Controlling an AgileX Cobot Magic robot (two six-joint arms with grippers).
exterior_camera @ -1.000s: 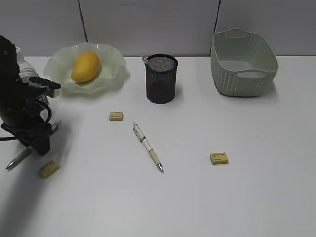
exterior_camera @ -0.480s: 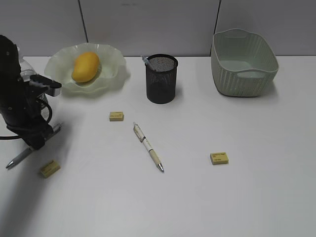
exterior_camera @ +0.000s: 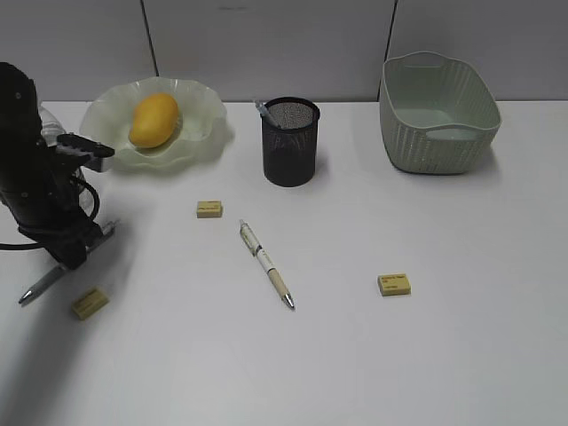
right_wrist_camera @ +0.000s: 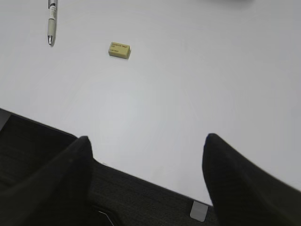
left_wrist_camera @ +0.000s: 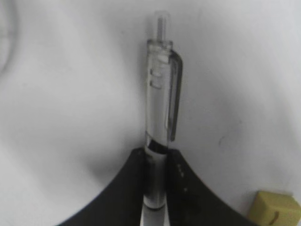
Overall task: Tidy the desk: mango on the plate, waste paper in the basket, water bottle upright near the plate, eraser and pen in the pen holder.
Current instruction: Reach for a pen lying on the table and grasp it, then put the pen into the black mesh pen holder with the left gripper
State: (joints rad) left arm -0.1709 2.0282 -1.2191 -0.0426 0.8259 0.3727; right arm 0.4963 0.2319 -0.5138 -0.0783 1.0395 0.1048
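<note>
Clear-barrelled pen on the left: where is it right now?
The clear-barrelled pen is at the far left of the exterior view, clamped in the left gripper, with a small yellow eraser just beside its tip.

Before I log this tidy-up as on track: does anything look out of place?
Yes: three erasers and a pen lie loose on the desk. The left gripper grips another pen.

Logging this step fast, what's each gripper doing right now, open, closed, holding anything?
Left gripper: closed on a clear pen, lifted at a slant.
Right gripper: open, holding nothing, over the desk.
</note>
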